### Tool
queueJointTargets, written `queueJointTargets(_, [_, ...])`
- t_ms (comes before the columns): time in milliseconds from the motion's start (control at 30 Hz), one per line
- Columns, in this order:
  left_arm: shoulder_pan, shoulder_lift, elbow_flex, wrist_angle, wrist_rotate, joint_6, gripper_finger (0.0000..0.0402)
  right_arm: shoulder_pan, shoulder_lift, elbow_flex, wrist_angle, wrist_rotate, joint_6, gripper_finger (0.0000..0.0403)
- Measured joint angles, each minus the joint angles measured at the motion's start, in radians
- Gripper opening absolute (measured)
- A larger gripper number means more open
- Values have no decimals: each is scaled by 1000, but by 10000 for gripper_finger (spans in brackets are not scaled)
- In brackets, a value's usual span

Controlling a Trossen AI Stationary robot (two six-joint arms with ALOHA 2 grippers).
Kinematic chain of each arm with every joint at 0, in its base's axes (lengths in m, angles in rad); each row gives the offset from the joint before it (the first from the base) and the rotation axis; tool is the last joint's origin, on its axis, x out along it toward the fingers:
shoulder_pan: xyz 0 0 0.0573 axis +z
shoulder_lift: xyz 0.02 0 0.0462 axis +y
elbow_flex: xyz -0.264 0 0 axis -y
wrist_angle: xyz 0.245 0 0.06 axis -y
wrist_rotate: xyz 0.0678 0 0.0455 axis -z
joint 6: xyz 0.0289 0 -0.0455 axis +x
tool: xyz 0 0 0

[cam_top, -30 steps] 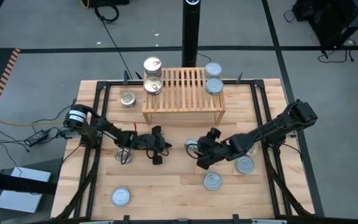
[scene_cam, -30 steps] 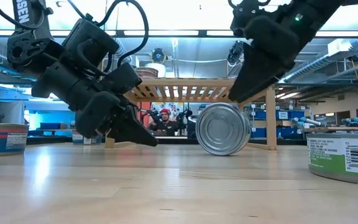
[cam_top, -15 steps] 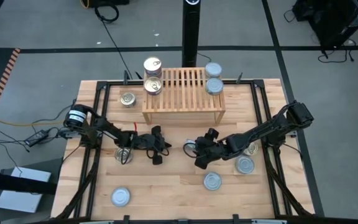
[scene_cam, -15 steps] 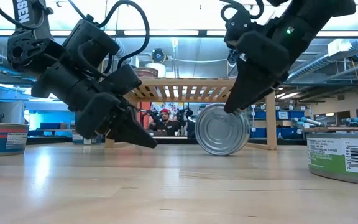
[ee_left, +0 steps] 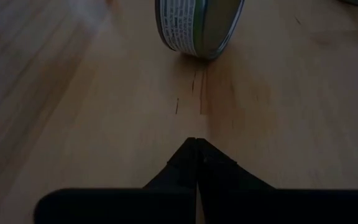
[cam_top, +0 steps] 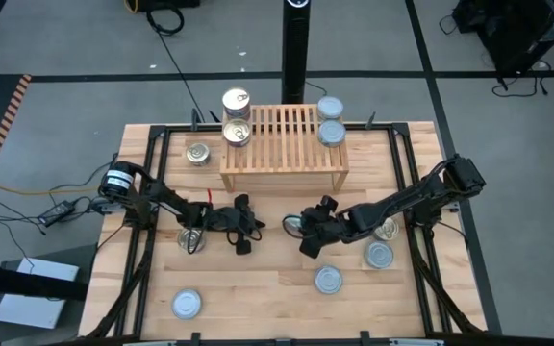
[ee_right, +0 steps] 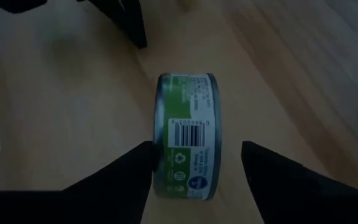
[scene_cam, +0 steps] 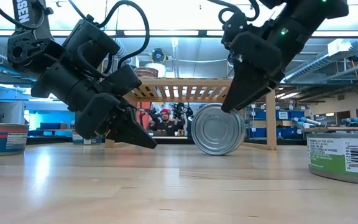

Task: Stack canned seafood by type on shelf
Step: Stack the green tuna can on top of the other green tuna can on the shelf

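Observation:
A tin (ee_right: 185,143) with a green label stands on its edge on the table in front of the shelf (cam_top: 282,144); it also shows in the low view (scene_cam: 217,129). My right gripper (ee_right: 194,171) is open and slants down over this tin, one finger on each side of its flat faces. My left gripper (scene_cam: 149,142) is shut, low over the table to the tin's left, holding nothing. On the shelf, two gold-lidded tins (cam_top: 236,115) stand at the left end and two blue-silver tins (cam_top: 331,120) at the right end. My right gripper has one finger (ee_right: 138,168) close against a flat face (ee_right: 159,143) of the standing tin; I cannot tell whether it touches. The other finger (ee_right: 260,168) stands apart from the opposite face. The tin rests on its rim on the table.
Loose tins lie flat on the table: one left of the shelf (cam_top: 197,152), one beside the left arm (cam_top: 191,238), one near-left (cam_top: 187,304), and others near-right (cam_top: 328,280), (cam_top: 380,255). A black post (cam_top: 294,48) rises behind the shelf. People show beyond the table in the low view.
My right gripper has edged toward the table's left and slightly down, so its fingers now straddle the standing tin. The tin has shifted a little toward the table's left and still stands on its edge.

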Motion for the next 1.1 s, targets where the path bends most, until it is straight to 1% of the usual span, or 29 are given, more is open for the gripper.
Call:
queueJointTargets(233, [0, 0, 0, 0, 0, 0, 8, -3, 0, 0, 8, 0, -2, 264])
queueJointTargets(500, [0, 0, 0, 0, 0, 0, 8, -3, 0, 0, 39, -7, -38, 248])
queueJointTargets(733, [0, 0, 0, 0, 0, 0, 8, -3, 0, -1, 68, -8, -63, 249])
queueJointTargets(967, [0, 0, 0, 0, 0, 0, 8, -10, 0, -59, 149, -11, -64, 243])
queueJointTargets(1100, [0, 0, 0, 0, 0, 0, 8, -10, 0, -65, 163, -11, -65, 232])
